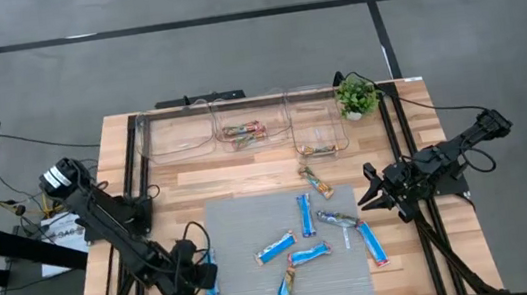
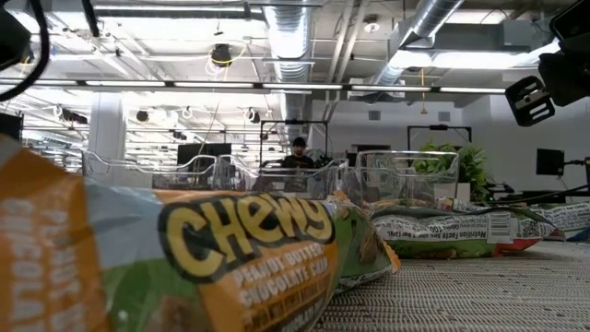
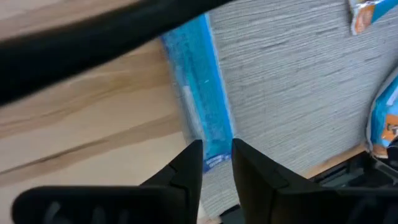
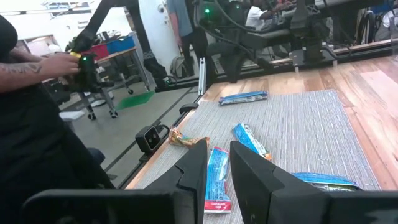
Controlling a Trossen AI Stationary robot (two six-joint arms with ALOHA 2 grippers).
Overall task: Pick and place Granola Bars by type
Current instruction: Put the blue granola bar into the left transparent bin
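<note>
Wooden surface (image 1: 248,182) with a grey mat (image 1: 252,219) carries scattered Granola Bars (image 1: 309,255). Left gripper (image 1: 202,279) sits at the mat's left edge, jaws narrowly open above the end of a blue bar (image 3: 202,106) lying there. Right gripper (image 1: 370,195) hovers at the mat's right edge, jaws slightly open, empty. Two clear bins (image 1: 241,125) already hold bars.

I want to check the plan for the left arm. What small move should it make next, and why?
Probably lower the left gripper a little and close it on the blue bar. Its fingers stand narrowly apart at the bar's end, at the grey mat's left edge, and the bar lies flat, not yet lifted.
</note>
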